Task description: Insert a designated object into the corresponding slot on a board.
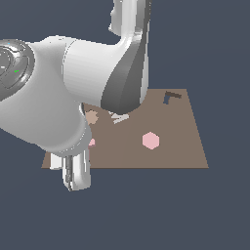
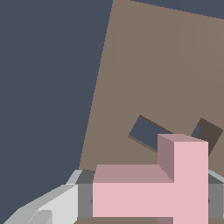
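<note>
In the wrist view my gripper (image 2: 151, 203) is shut on the pink T-shaped piece (image 2: 175, 188), with grey pads (image 2: 85, 201) pressed on both sides. It holds the piece above the brown board (image 2: 166, 65), near one board edge. A dark slot (image 2: 146, 133) lies on the board just beyond the piece and is partly covered by it, so I cannot see its full outline. In the exterior view the gripper (image 1: 73, 183) hangs at the board's (image 1: 176, 146) front corner on the exterior view's left. The arm does not hide the slot.
On the board a pink hexagon (image 1: 151, 140) lies near the middle. A dark L-shaped mark (image 1: 172, 96) sits at the far corner on the exterior view's right. A tan shape (image 1: 92, 117) and a small pink bit (image 1: 92, 142) show beside the arm.
</note>
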Motion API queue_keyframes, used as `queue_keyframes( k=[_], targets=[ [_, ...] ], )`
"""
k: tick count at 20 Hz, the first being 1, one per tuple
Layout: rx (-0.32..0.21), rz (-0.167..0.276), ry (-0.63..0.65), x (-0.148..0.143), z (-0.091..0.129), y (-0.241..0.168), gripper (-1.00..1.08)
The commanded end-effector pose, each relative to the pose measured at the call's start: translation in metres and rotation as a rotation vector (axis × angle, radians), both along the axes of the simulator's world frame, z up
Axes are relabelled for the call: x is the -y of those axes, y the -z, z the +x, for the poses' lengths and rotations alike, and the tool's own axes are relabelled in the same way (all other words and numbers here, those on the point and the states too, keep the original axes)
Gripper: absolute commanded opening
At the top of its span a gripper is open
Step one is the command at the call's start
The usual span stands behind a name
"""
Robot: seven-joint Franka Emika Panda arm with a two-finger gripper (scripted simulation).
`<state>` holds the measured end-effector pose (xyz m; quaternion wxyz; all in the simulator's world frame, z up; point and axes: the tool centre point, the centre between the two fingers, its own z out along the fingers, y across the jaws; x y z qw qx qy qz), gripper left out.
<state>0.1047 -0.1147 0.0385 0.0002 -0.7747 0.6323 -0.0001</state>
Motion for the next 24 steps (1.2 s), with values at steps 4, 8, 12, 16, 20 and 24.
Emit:
queue_keyframes(
  k=[4, 8, 12, 16, 20, 24],
  targets=[
    [0.0, 0.0, 0.2, 0.011, -0.005, -0.001, -1.0],
    [0.0, 0.001, 0.312, 0.016, -0.009, -0.002, -1.0],
    [0.0, 0.001, 0.4, 0.02, -0.013, -0.002, -1.0],
    [0.0, 0.001, 0.462, 0.023, -0.016, -0.002, -1.0],
    [-0.001, 0.001, 0.499, 0.024, -0.018, -0.002, -1.0],
    [-0.001, 0.001, 0.511, 0.024, -0.019, -0.002, -1.0]
  ],
)
